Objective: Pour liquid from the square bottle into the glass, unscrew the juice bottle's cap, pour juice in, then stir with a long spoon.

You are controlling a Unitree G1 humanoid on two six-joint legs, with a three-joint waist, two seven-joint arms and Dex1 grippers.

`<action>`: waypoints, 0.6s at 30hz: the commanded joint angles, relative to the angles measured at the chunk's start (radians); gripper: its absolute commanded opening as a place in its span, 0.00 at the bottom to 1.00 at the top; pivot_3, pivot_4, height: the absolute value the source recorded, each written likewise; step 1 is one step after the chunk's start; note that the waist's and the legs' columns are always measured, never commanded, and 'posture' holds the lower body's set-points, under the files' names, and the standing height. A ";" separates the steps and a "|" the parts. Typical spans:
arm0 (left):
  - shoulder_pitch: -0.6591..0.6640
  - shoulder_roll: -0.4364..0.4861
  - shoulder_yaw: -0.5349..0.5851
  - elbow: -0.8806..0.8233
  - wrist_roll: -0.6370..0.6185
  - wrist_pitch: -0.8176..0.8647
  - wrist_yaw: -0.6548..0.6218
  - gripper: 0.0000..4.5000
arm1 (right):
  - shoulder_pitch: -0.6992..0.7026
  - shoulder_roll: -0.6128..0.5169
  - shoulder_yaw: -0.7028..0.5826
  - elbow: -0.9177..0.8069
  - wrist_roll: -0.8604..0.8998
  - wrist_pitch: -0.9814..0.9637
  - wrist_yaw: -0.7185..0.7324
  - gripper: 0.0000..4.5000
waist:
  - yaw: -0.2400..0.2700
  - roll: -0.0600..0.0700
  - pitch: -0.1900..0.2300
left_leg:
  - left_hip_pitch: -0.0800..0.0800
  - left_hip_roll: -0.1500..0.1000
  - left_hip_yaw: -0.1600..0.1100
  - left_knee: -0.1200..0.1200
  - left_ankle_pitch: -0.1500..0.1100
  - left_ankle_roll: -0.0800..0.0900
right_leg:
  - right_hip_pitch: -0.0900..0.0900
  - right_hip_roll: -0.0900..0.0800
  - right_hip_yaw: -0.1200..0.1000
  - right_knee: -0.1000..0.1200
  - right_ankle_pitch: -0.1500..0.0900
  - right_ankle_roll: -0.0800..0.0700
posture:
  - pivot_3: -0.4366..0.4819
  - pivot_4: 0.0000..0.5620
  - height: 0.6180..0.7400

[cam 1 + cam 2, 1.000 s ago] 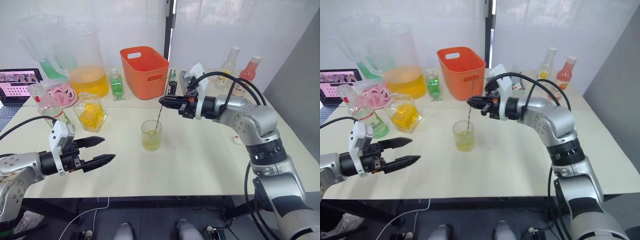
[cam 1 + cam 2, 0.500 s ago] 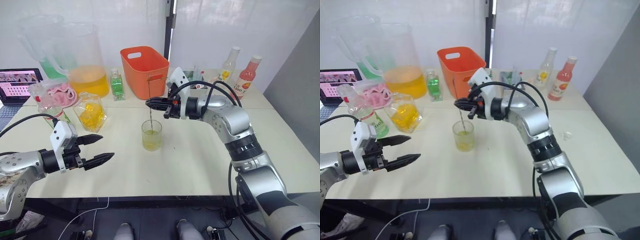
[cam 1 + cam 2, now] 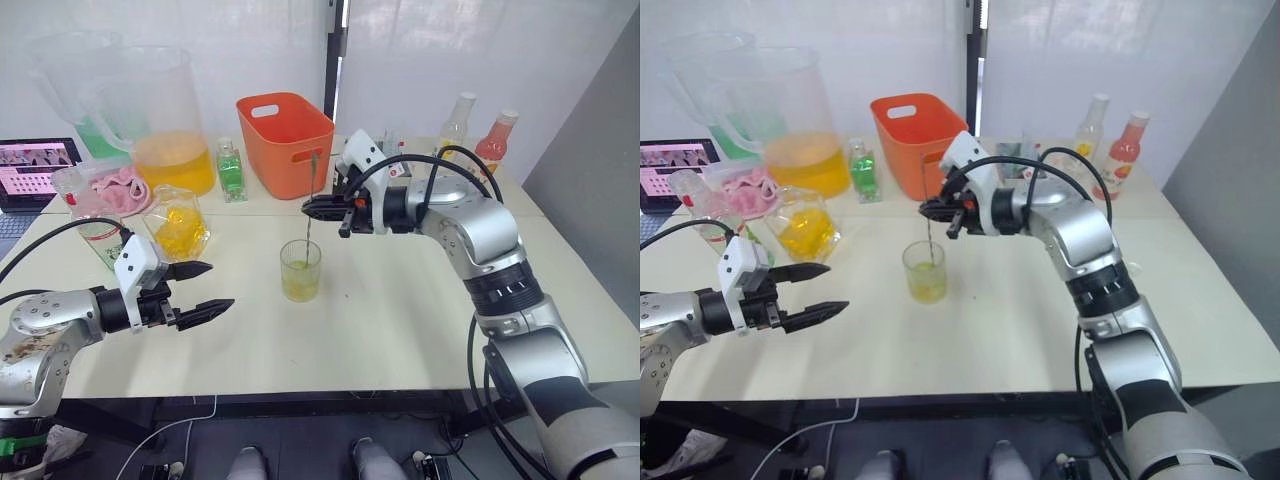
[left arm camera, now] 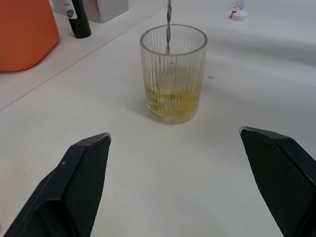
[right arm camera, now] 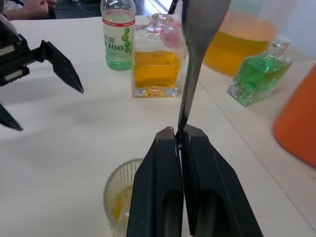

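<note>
The glass [image 3: 301, 270] is set near the middle of the white table [image 3: 400, 330], with yellow liquid low inside. The long spoon [image 3: 310, 200] is pinched by the right gripper [image 3: 312, 208] and dipped into it. The left gripper [image 3: 200, 288] is held wide apart near the front edge. An orange bin [image 3: 287, 140] stands by the far edge, before white walls.

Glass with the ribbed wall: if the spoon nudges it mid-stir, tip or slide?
The glass is squat and only about a third full, so it would more likely slide than tip. The long spoon, pinched by the right gripper, looks thin, so its push is probably weak.
</note>
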 commanded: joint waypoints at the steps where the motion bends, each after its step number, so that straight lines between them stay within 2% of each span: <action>1: -0.009 0.003 0.004 -0.015 -0.010 -0.018 -0.016 0.98 | -0.021 0.020 -0.027 -0.031 -0.012 -0.022 -0.018 0.00 | 0.002 0.000 0.000 | 0.000 0.000 0.000 0.000 0.000 0.000 | 0.000 0.000 0.000 0.000 0.000 0.000 | 0.48 0.27 0.81; 8: -0.004 -0.001 -0.012 -0.011 0.002 -0.028 -0.024 0.98 | 0.005 0.059 -0.068 -0.131 0.079 0.129 -0.023 0.00 | 0.005 0.000 0.000 | -0.001 0.000 0.000 0.000 0.000 0.000 | 0.000 0.000 0.000 0.000 0.000 0.000 | 0.48 0.27 0.81; 18: -0.018 0.000 -0.016 -0.007 -0.029 -0.022 -0.061 0.98 | 0.028 -0.054 -0.027 -0.181 0.065 0.205 0.027 0.00 | 0.004 0.000 0.000 | -0.001 0.000 -0.001 0.000 0.000 0.000 | 0.000 0.000 -0.001 0.000 -0.001 -0.001 | 0.48 0.27 0.81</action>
